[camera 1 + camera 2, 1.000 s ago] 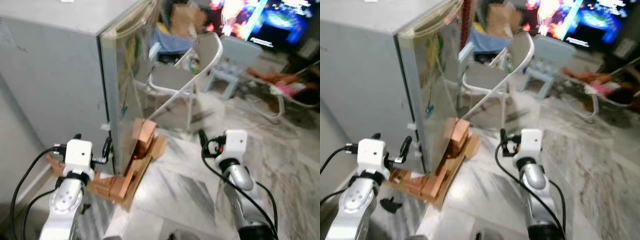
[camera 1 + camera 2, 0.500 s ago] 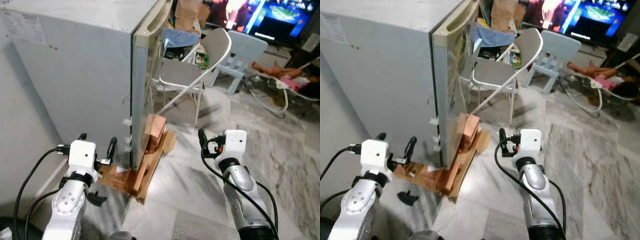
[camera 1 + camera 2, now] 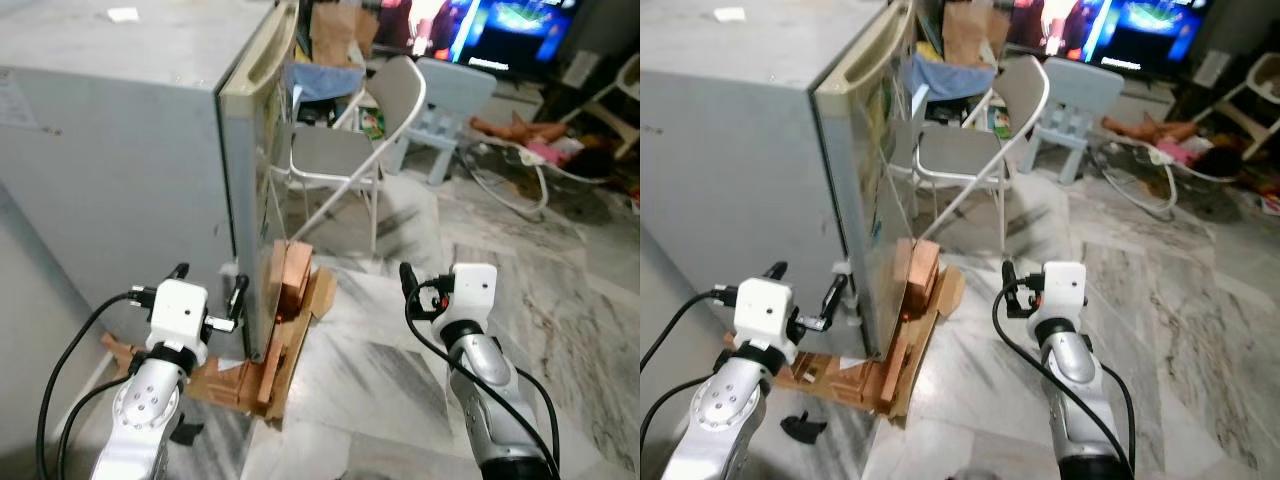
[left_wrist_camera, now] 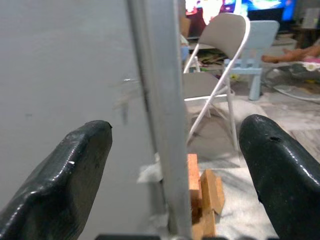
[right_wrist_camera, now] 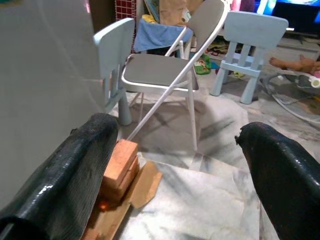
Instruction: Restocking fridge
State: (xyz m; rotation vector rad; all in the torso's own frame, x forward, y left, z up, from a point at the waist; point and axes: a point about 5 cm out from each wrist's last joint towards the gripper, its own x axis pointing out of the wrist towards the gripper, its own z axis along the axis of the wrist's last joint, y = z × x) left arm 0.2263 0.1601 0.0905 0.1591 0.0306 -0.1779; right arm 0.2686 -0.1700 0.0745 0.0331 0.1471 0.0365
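A grey fridge (image 3: 130, 150) stands at the left, seen from its corner, with its door (image 3: 252, 190) shut and facing right. It rests on bricks and cardboard (image 3: 285, 300). My left gripper (image 3: 210, 282) is open and held low at the fridge's near corner; in the left wrist view the door's edge (image 4: 160, 100) runs between the two fingers (image 4: 60, 185). My right gripper (image 3: 405, 278) is open too, held over the marble floor right of the bricks, with nothing between its fingers (image 5: 75, 175).
A grey folding chair (image 3: 340, 150) stands close to the fridge door, a light blue child's chair (image 3: 450, 95) behind it. A lit TV (image 3: 510, 30) and a person lying on the floor (image 3: 540, 150) are at the back right. A small black item (image 3: 185, 432) lies by my left arm.
The camera has swung about, so the fridge and chairs shifted in the picture. Both grippers stay open and low, and the left one now sits closer to the fridge's corner.
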